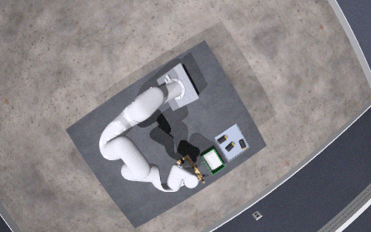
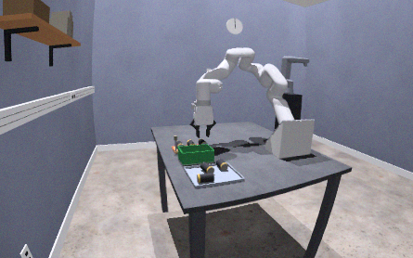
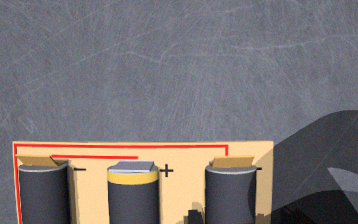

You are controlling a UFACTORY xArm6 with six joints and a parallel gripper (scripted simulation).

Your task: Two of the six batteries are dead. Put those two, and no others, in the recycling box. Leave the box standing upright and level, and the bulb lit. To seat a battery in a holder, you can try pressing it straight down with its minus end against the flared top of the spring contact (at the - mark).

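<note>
A tan holder board [image 3: 182, 200] [image 1: 193, 166] carries three dark batteries standing side by side in the wrist view: the left battery [image 3: 42, 195], the middle battery [image 3: 132, 197] with its yellow-banded plus end towards the top, and the right battery [image 3: 230, 195]. My gripper [image 2: 202, 132] hangs a little above this board, half open with nothing between the fingers. The green recycling box [image 1: 204, 162] [image 2: 195, 156] stands upright beside the board. A pale tray [image 1: 235, 133] [image 2: 229, 178] beyond it holds three loose batteries [image 1: 230, 146] [image 2: 205, 177]. I cannot tell whether the bulb is lit.
The arm's grey base block [image 1: 179, 85] [image 2: 294, 139] stands at the table's far side. The board, the box and the tray lie in a row near one table edge [image 2: 172, 181]. The arm's shadow falls over the table at the right of the wrist view.
</note>
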